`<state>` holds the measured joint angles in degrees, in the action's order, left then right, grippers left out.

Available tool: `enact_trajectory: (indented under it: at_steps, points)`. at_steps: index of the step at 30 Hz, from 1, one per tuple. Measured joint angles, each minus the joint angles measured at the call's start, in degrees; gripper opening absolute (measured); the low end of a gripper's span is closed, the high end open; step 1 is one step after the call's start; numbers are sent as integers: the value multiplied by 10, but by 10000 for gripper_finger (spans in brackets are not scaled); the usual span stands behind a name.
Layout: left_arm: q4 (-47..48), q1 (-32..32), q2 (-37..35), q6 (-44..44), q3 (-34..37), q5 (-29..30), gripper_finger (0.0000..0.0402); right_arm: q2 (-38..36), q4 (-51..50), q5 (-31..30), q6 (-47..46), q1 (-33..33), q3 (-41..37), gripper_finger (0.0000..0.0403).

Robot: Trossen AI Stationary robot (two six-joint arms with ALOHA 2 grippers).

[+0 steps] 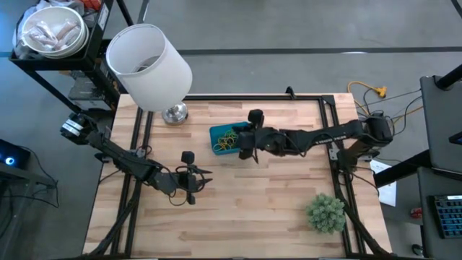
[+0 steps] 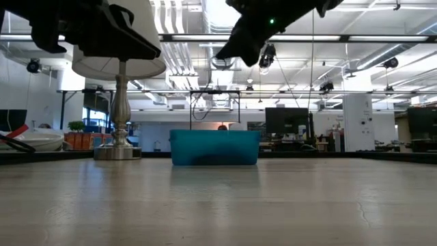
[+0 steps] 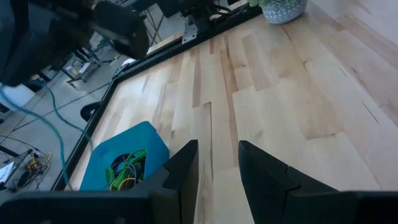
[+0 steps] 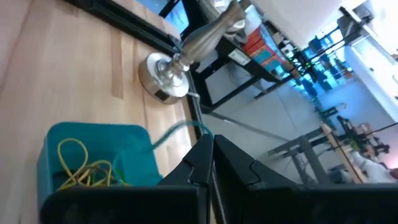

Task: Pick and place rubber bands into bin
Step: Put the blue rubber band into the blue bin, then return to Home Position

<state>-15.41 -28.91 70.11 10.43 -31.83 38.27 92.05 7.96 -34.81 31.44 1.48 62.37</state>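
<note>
The blue bin (image 1: 222,139) sits on the table's far middle, and green and yellow rubber bands (image 1: 228,137) lie tangled inside it (image 4: 84,167). My right gripper (image 1: 240,142) hovers above the bin's right end, raised well over it in the low view (image 2: 229,48). It is shut (image 4: 211,149), with a thin green band strand at its tips. My left gripper (image 1: 203,179) waits open (image 3: 217,165) above bare wood, nearer and to the left of the bin (image 3: 124,163). My right gripper pinches a thin green rubber band (image 4: 180,129) between its two fingertips, lifted off the table. The fingers point toward the table's left. The strand curves slack from the tips toward the bin's rim (image 4: 146,140). Whether its far end rests in the bin, I cannot tell.
A lamp with a big white shade (image 1: 148,58) stands on a silver base (image 1: 174,113) just left of the bin. A bushy green plant ball (image 1: 325,213) sits at the near right. Black frame rails (image 1: 328,108) border the wood. Bare wood lies in the near middle.
</note>
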Motion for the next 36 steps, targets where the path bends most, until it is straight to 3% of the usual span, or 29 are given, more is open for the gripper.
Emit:
enact_trajectory:
  at_steps: [9, 18, 21, 28, 36]
  points:
    - [2, 0, 0, 0, 0, 0, 98, 26, -14, 63, -47, -45, 0, 8]
    - [2, 0, 0, 0, 0, 0, 98, 27, -52, 67, -129, -72, 0, 9]
    - [2, 0, 0, 0, 0, 0, 98, 27, -67, 102, -148, -80, 0, 14]
    - [2, 0, 0, -1, 0, 0, 98, 27, -96, 201, -221, -113, 0, 70]
    - [-9, 0, -1, 4, -4, 0, 98, 7, -106, 214, -212, -105, 13, 130]
